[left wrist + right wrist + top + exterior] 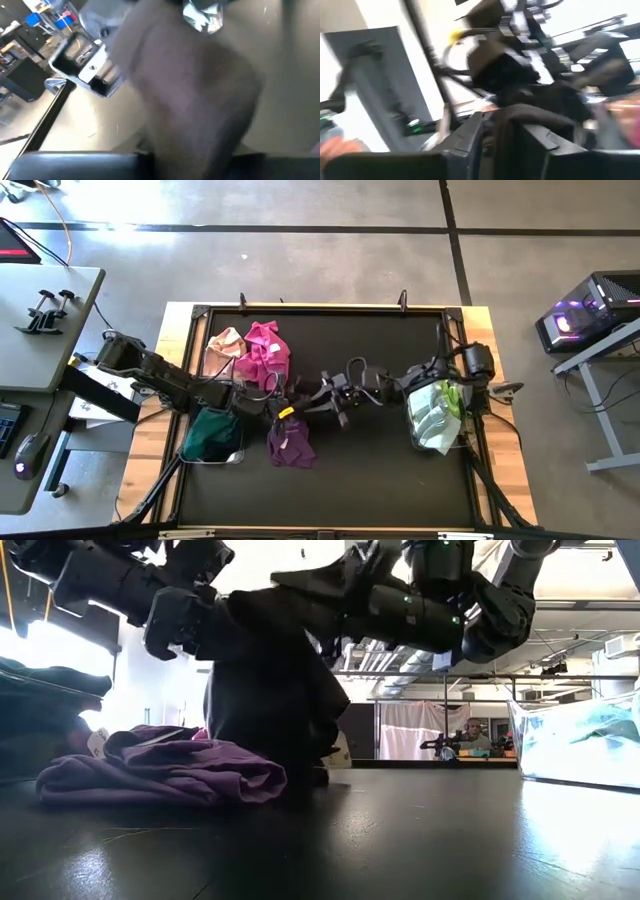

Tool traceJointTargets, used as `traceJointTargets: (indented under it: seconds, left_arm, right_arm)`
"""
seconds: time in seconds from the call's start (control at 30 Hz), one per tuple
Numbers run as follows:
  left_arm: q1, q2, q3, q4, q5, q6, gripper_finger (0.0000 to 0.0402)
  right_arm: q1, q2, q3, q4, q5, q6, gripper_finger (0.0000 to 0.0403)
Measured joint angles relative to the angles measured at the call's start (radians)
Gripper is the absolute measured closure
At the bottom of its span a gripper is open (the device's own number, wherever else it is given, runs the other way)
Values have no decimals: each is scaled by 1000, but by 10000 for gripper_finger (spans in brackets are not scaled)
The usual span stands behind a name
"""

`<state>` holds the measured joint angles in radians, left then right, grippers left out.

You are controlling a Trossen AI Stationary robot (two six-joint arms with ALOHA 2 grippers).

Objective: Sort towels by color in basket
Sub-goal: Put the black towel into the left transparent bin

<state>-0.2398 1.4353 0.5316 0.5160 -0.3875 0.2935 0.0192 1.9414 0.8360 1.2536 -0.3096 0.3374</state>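
A dark towel (270,690) hangs between my two grippers above the table's middle (300,395). My left gripper (278,395) comes from the table's left and is shut on it. My right gripper (322,395) faces it from the right, fingers apart, with the cloth between them (515,130). A purple towel (290,442) lies crumpled on the table just near of them. Magenta (265,350) and pink (225,345) towels lie at the far left, and a dark green one (212,432) lies under my left arm. My left gripper holds the dark towel by its upper part (195,145), coming nearly level from the table's left. The cloth is bunched, layers not told apart. It hangs below the fingers, its lower end (300,772) down at the table beside the purple towel. My right gripper has the towel's upper part between its parted fingers (470,140); whether they touch it I cannot tell.
A clear basket (530,755) with pale mint and white towels (437,415) stands at the table's right, under my right arm. Bare dark table lies along the near edge (380,480). A desk and a computer stand off the table.
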Motion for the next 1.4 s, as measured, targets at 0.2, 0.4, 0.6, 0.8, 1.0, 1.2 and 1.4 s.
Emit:
traceJointTargets:
  seconds: [0.2, 0.4, 0.6, 0.8, 1.0, 1.2, 1.4]
  left_arm:
    - [-13, -2, 2, 8, -7, -5, 390]
    - [-50, -37, 3, 2, -86, 31, 397]
    - [-87, -130, -2, -116, -184, 29, 399]
    - [-123, -212, -2, -226, -358, -1, 400]
    - [-133, -265, -2, -175, -495, 6, 400]
    - [-185, -339, -1, -85, -463, 116, 401]
    - [-304, -463, 5, -16, -305, 258, 401]
  right_arm:
    - [-21, -95, -1, -45, -149, 17, 277]
    - [-1, -225, -2, -252, -63, -112, 277]
    - [52, -338, 2, -604, 294, -188, 277]
    - [107, -360, 2, -874, 585, -158, 277]
    - [128, -335, 0, -1042, 778, -41, 277]
    - [125, -279, 1, -1023, 795, 2, 277]
    - [126, -245, 1, -979, 777, -5, 277]
